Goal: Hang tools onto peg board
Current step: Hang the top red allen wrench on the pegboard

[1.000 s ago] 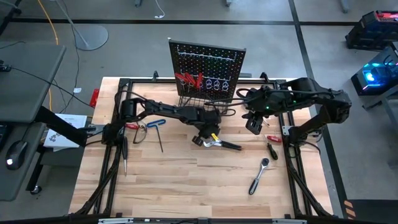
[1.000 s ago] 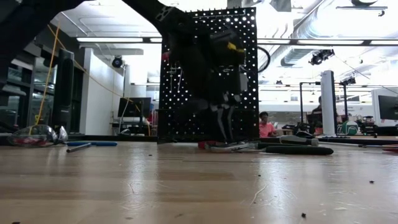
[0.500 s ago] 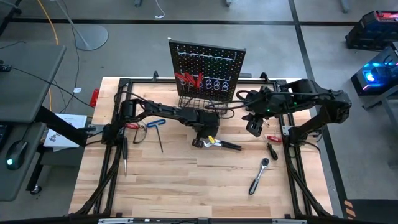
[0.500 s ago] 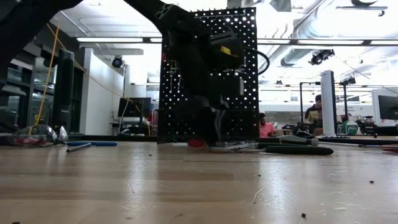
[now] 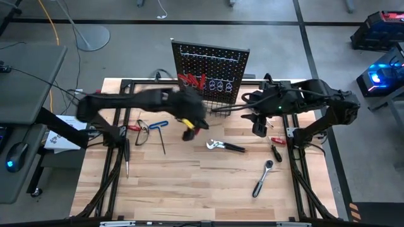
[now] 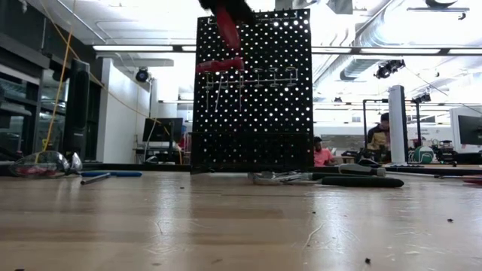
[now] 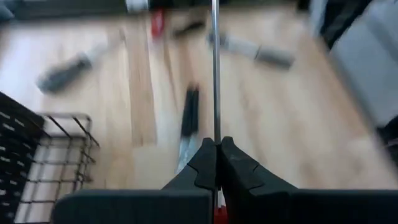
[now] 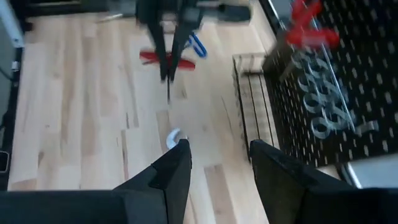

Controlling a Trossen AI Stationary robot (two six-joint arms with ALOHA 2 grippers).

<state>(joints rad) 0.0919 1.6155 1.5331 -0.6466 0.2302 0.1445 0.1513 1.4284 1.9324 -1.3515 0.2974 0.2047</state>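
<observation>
Done: we see red-handled tools (image 5: 191, 80) already hanging on the peg board (image 5: 211, 70).
In hand: our left gripper (image 7: 217, 155), in front of the board, clamps a red-handled tool (image 7: 215, 68).
Right gripper (image 8: 214, 165): jaws apart, empty, beside the board.
Left: pliers (image 5: 224, 146), ratchet (image 5: 262, 178), others lie before the board.

Grey concrete floor (image 5: 265, 12) surrounds the wooden table (image 5: 189, 183). A grey desk (image 5: 28, 82) stands beside its left edge. Beyond its far edge, bright ceiling lights (image 6: 143, 48).

One peg board (image 5: 210, 66), three red-handled tools (image 5: 191, 81) hanging on it, one ratchet (image 5: 262, 178), one pliers (image 5: 225, 146), two arms.
</observation>
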